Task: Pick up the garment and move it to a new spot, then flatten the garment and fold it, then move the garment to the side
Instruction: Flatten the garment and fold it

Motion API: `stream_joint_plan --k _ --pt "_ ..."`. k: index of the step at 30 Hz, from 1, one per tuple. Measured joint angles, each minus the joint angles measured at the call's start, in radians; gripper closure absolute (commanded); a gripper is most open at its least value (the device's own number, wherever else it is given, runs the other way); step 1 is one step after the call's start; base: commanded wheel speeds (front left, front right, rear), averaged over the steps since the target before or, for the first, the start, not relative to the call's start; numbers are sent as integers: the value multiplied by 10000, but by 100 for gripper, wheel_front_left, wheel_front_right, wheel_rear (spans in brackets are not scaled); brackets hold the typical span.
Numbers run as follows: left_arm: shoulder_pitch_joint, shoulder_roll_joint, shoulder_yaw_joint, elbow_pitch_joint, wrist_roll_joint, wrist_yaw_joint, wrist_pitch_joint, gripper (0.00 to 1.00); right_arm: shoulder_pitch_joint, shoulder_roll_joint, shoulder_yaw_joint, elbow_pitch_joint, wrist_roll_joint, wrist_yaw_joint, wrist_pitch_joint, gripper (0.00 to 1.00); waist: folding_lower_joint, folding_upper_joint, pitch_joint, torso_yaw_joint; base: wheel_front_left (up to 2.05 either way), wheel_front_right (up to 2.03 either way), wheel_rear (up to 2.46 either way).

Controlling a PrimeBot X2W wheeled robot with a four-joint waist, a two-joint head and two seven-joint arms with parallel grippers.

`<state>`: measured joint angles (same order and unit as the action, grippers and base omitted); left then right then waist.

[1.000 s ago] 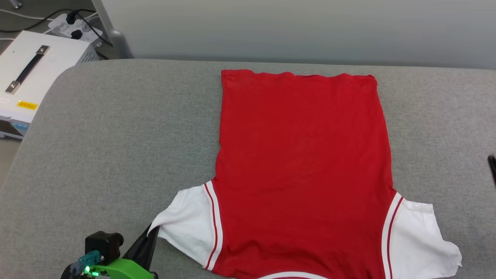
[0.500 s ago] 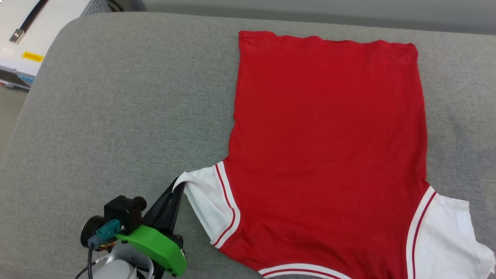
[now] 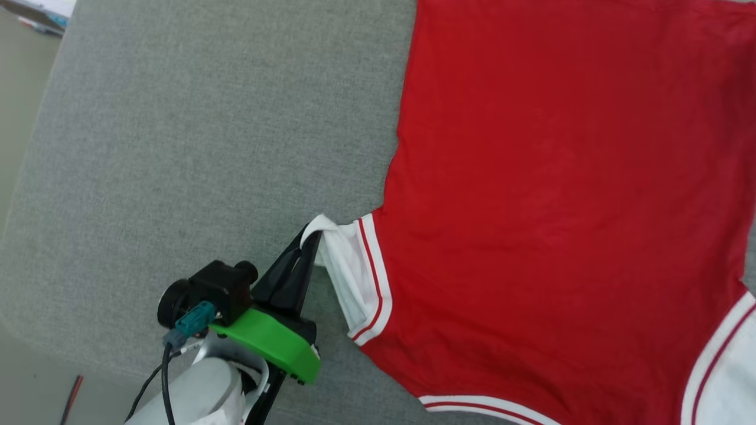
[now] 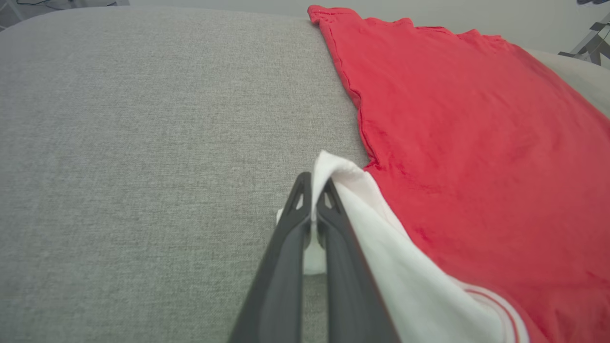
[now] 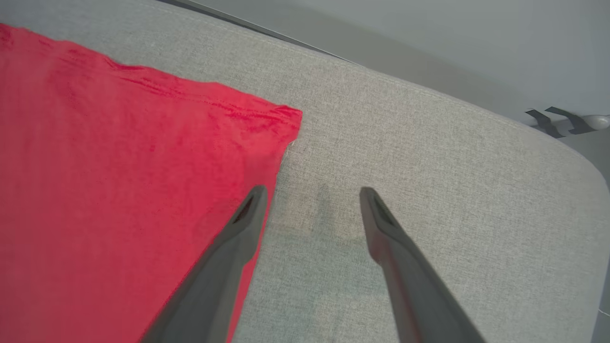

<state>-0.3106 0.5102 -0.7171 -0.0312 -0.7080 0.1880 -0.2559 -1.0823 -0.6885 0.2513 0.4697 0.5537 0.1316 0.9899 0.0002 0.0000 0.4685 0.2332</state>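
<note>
Right at the near edge of the grey padded surface (image 3: 177, 147), toward its left corner, the left gripper (image 3: 310, 233) is clamped tight on the garment (image 3: 561, 206). Its two dark fingers pinch the outer end of the white left sleeve (image 3: 345, 265). The sleeve is bunched and drawn up to a small peak over the fingertips, and a fold of white cloth hangs between the fingers in the left wrist view. From that pinch the sleeve runs to the red-and-white stripe at the shoulder seam, just to the gripper's right.

Beyond that, the red body lies flat and smooth on the padding, with the striped collar trim (image 3: 484, 404) by the near edge. The other white sleeve (image 3: 726, 366) lies at the near right. The body stretches away toward the far edge, with bare grey padding all along its left side.

Farther back, the right gripper (image 5: 310, 193) has its fingers spread wide and holds nothing. It sits over bare padding just beside the garment's side edge, close to a far hem corner (image 5: 286, 116). It does not touch the padding.
</note>
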Motion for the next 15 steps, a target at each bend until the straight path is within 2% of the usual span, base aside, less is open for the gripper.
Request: stream_joint_plan --k 9,14,15 --pt "-600 -387 40 -157 548 -259 0 100 -627 355 151 1478 -410 0 -669 0 1 0 1194 656 0 0 0" --pt "-606 -443 130 -205 648 -257 0 100 -600 -15 320 1843 -370 0 -560 0 -1 0 1501 1025 0 0 0" --pt "-602 -453 148 -211 654 -259 0 100 -602 -90 290 1858 -297 0 -516 51 -2 0 1536 1081 0 0 0"
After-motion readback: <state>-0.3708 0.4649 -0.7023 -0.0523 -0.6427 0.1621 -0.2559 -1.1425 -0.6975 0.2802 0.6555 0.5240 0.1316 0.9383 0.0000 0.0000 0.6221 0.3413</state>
